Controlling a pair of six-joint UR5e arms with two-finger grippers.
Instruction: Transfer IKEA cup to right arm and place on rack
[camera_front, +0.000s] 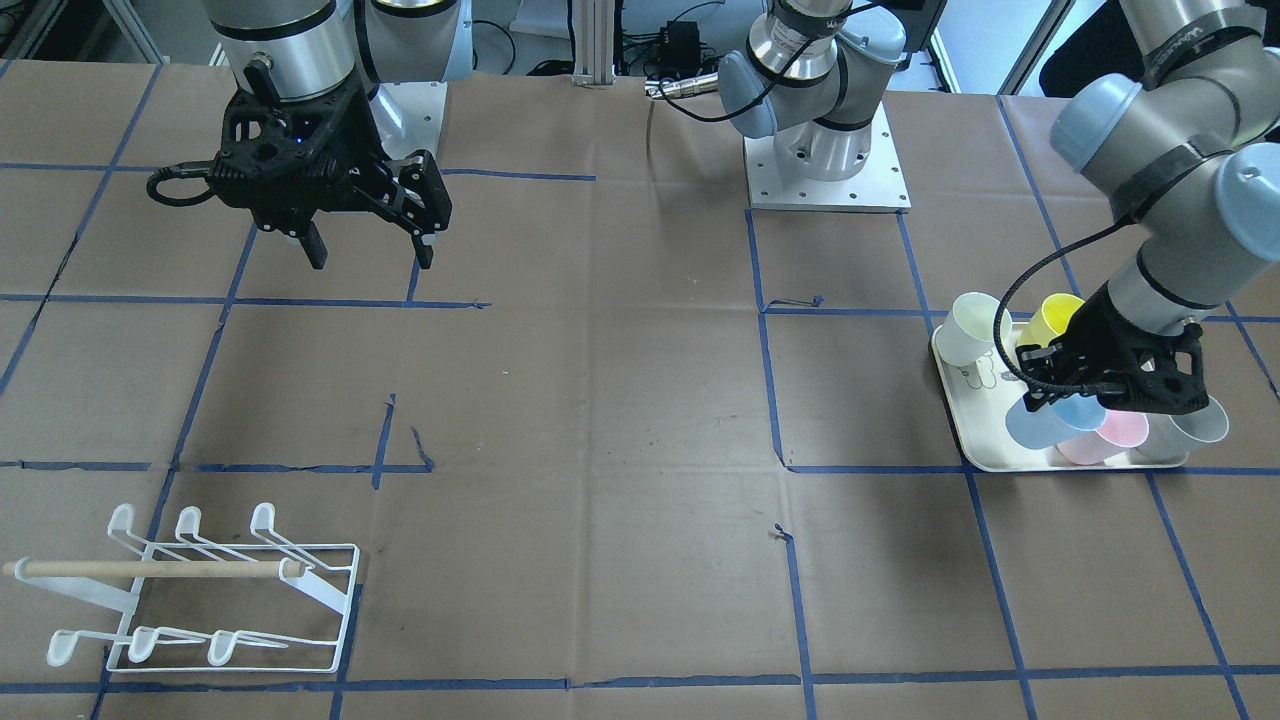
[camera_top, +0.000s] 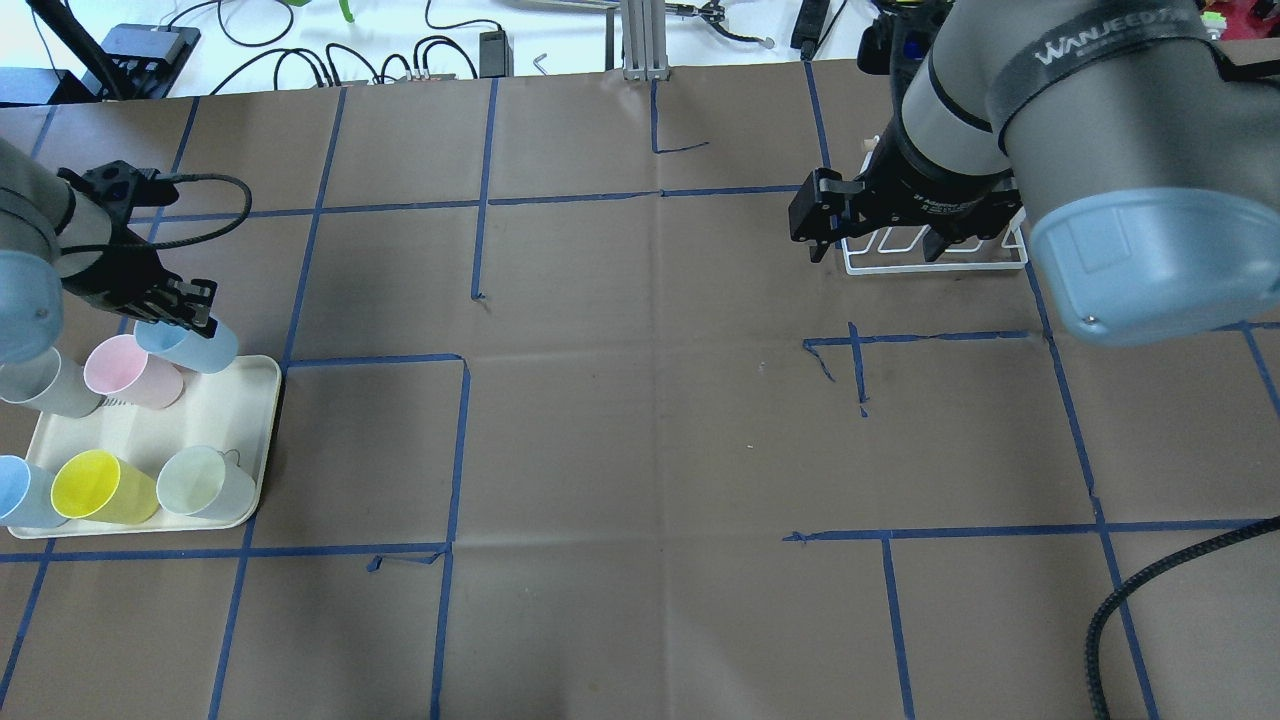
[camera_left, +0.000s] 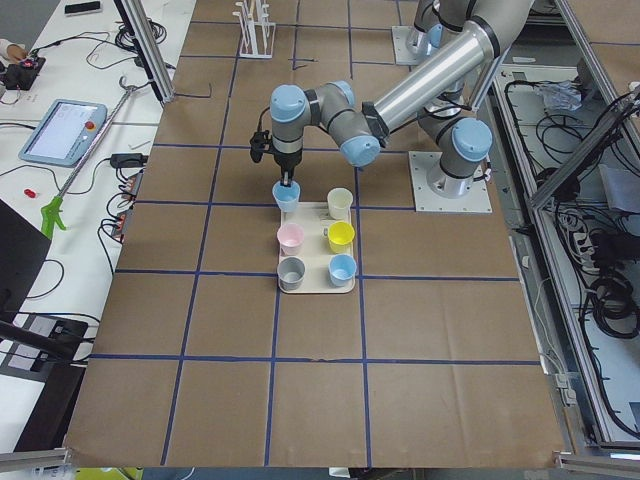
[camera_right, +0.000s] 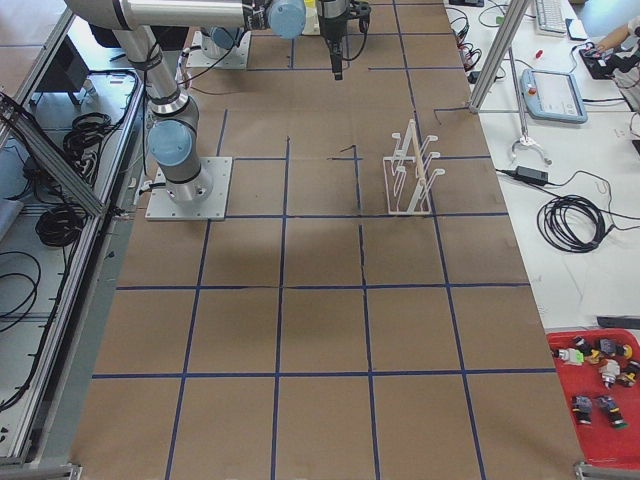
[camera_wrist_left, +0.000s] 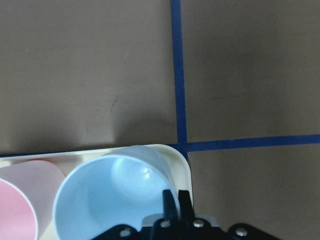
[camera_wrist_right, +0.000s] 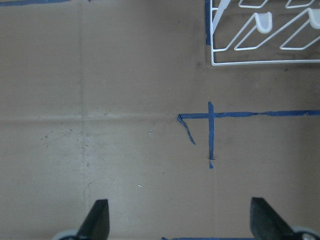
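Note:
A light blue IKEA cup (camera_wrist_left: 110, 200) sits tilted at the corner of the cream tray (camera_top: 245, 420). My left gripper (camera_wrist_left: 177, 202) is shut on its rim, one finger inside and one outside. The same cup (camera_front: 1050, 420) shows under the left gripper (camera_front: 1070, 398) in the front view. I cannot tell whether the cup is clear of the tray. The right arm's gripper (camera_front: 370, 255) hangs open and empty above the table, its fingers (camera_wrist_right: 97, 222) wide apart. The white wire rack (camera_front: 200, 590) stands empty; overhead the rack (camera_top: 935, 262) is partly hidden behind the right gripper (camera_top: 870, 245).
Several other cups stand on the tray: a pink cup (camera_top: 130, 370), a yellow cup (camera_top: 100, 488), a pale green cup (camera_top: 205, 482), a grey cup (camera_top: 45, 385) and another blue cup (camera_top: 20, 492). Brown paper with blue tape lines covers the table (camera_top: 640, 450).

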